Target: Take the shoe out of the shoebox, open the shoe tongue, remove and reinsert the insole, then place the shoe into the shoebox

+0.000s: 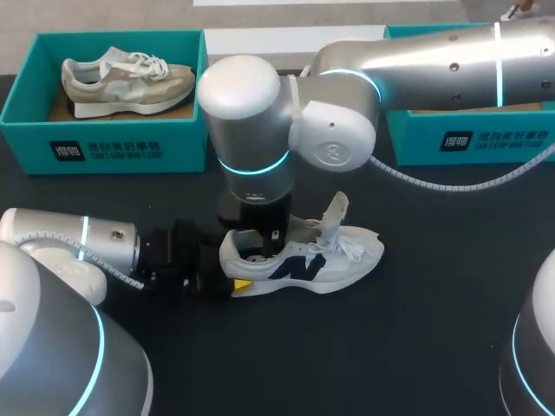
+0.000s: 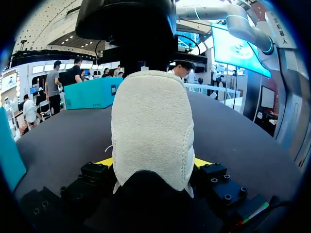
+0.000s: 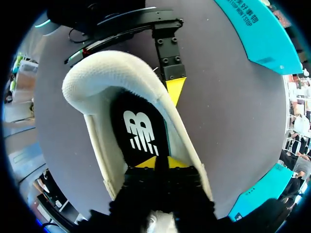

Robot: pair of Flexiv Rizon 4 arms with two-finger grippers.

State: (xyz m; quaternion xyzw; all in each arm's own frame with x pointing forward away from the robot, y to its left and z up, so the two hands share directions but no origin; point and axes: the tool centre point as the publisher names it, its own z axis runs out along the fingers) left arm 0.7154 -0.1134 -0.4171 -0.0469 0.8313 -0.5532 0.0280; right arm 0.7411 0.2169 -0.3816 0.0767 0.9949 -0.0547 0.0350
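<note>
The shoe [image 1: 303, 256] on the black worktop [image 1: 416, 347] is white, with a dark navy letter mark on its side and a cream, finely textured heel. Its insole [image 3: 141, 131] is black with a white striped logo. The left pincer [image 2: 153, 162] and right pincer [image 3: 158, 162] are black with yellow tips. The far-left shoebox [image 1: 130, 147] and far-right shoebox [image 1: 468, 139] are teal, each with a black label. The beige shoe [image 1: 126, 80] has grey panels and a white sole. The left arm [image 1: 52, 251] and right arm [image 1: 416, 69] are silver with cyan light rings.

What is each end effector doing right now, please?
Left end effector: closed on the shoe.
Right end effector: closed inside the shoe; insole grip cannot be told.
</note>
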